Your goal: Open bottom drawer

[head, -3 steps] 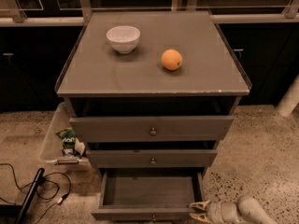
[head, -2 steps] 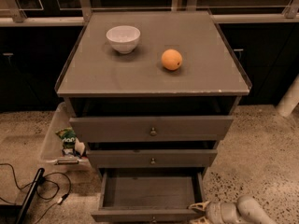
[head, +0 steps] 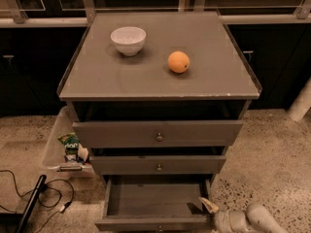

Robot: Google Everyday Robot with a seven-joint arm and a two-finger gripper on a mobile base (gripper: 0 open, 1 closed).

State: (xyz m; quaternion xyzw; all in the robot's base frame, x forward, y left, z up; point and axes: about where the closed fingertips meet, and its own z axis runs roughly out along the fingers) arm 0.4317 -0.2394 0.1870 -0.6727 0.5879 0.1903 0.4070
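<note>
The grey cabinet (head: 160,76) has three drawers. The bottom drawer (head: 154,200) is pulled out toward me, and its empty grey inside shows. Its narrow front (head: 153,224) runs along the bottom edge of the view, and its knob is cut off there. The top drawer (head: 158,133) and the middle drawer (head: 158,164) are shut, each with a small round knob. My gripper (head: 208,207) is at the bottom right, by the right front corner of the open drawer, with the white arm behind it.
A white bowl (head: 128,40) and an orange (head: 179,61) sit on the cabinet top. A clear bin (head: 53,149) with snack packets stands on the floor to the left. Black cables (head: 34,193) lie at the bottom left. A white post (head: 301,103) stands at the right.
The bottom drawer and my gripper stand much as before, but the gripper has opened fully. Nothing else has moved.
</note>
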